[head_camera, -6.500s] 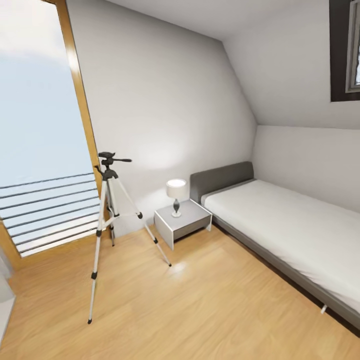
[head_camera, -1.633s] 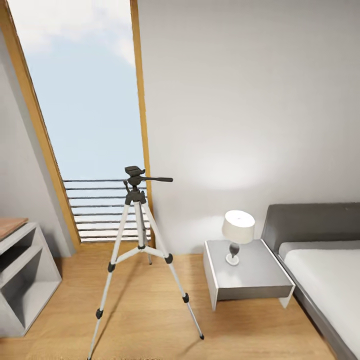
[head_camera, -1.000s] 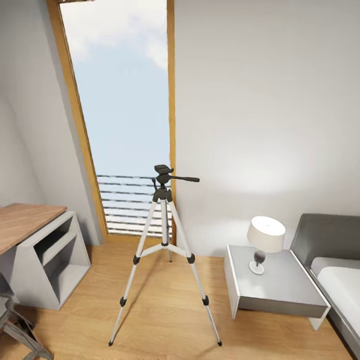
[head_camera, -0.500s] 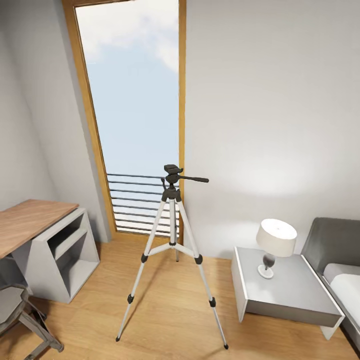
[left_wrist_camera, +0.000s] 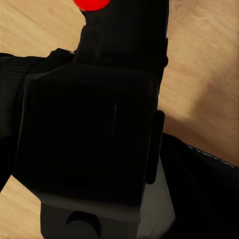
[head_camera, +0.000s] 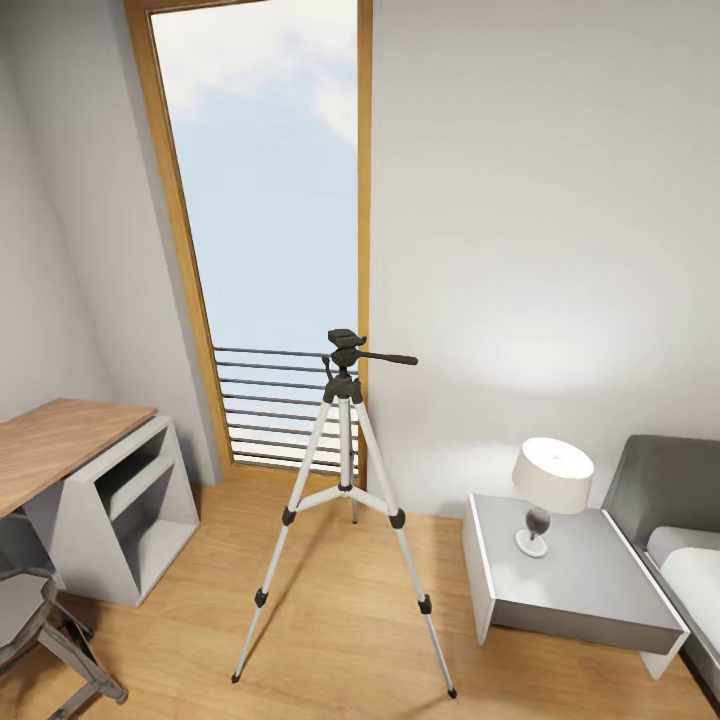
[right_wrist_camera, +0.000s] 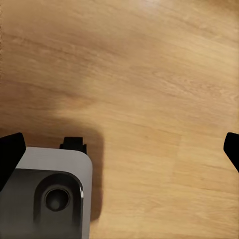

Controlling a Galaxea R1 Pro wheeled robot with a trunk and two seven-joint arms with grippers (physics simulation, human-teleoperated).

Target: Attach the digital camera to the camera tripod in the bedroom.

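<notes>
Three silver legs splay out on the wood floor (head_camera: 330, 650) and carry the camera tripod (head_camera: 343, 500) upright straight ahead of the robot in the head view, its black head (head_camera: 345, 345) at mid-height of the picture with the pan handle (head_camera: 390, 357) running level toward the robot's right. That flat top plate is what the coming move turns on — the digital camera (left_wrist_camera: 94, 129) has to arrive above it and come down along the tripod's upright axis.

The camera sits in the left wrist view as a dark block with its red dot (left_wrist_camera: 91, 4) at the edge of the picture, so close to the lens that the left gripper's fingers cannot be made out; it looks held there, though I cannot tell how the jaws stand. The right gripper (right_wrist_camera: 119, 149) is spread wide with nothing between its fingertips (right_wrist_camera: 10, 149), over bare floor beside a grey corner of the robot's base (right_wrist_camera: 45, 194).

By my judgement the left arm does the work, since it carries the camera. Room is fair: open floor in front, the desk (head_camera: 60, 450) well off to the left, the nightstand (head_camera: 570, 590) with its lamp (head_camera: 550, 490) to the right, the tall window (head_camera: 270, 230) behind. The near legs reach toward the robot — a base driven too close could knock one.
</notes>
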